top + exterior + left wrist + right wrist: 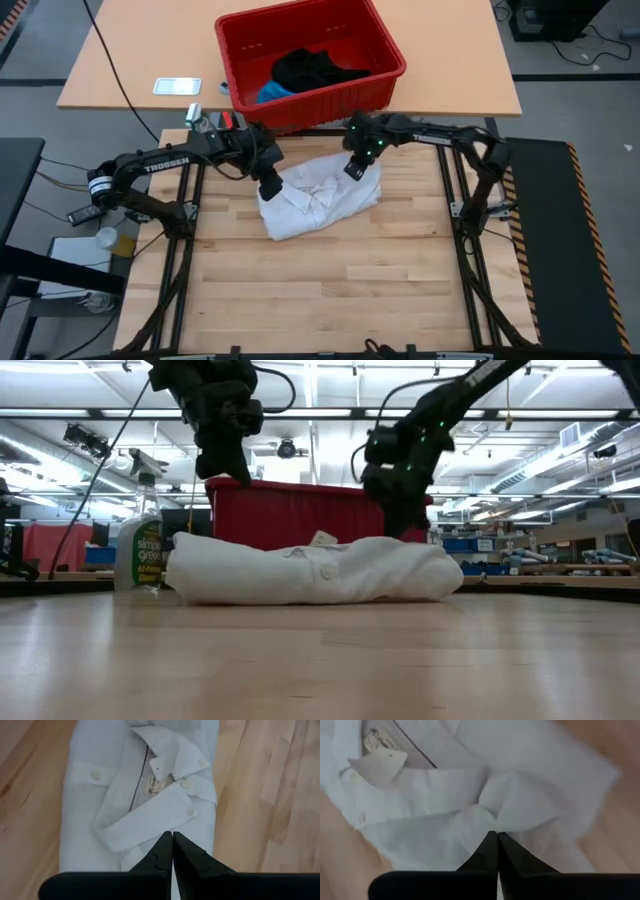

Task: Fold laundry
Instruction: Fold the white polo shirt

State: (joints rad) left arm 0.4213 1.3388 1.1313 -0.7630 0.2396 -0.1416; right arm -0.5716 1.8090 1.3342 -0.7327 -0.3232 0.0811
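A white shirt (318, 200) lies folded in a long bundle on the wooden table, collar and buttons (186, 783) facing up. My left gripper (268, 189) is shut and hangs clear above the shirt's left end (200, 560). My right gripper (354, 172) is shut too, low over the shirt's far right part, where the cloth puckers (487, 810) just beyond its tips. A black garment (310, 66) and a bright blue one (272, 94) lie in the red basket. My right gripper points steeply down at the puckered cloth (487, 812) on the shirt's far right part. In the low view its tips (405, 528) end about level with the top of the bundle. Whether they touch the cloth, I cannot tell.
The red plastic basket (390, 75) stands on the far table, right behind the shirt. A spray bottle (140, 545) stands at the far left. A flat white object (177, 86) lies left of the basket. Bare wood (330, 290) stretches from the shirt to the near edge.
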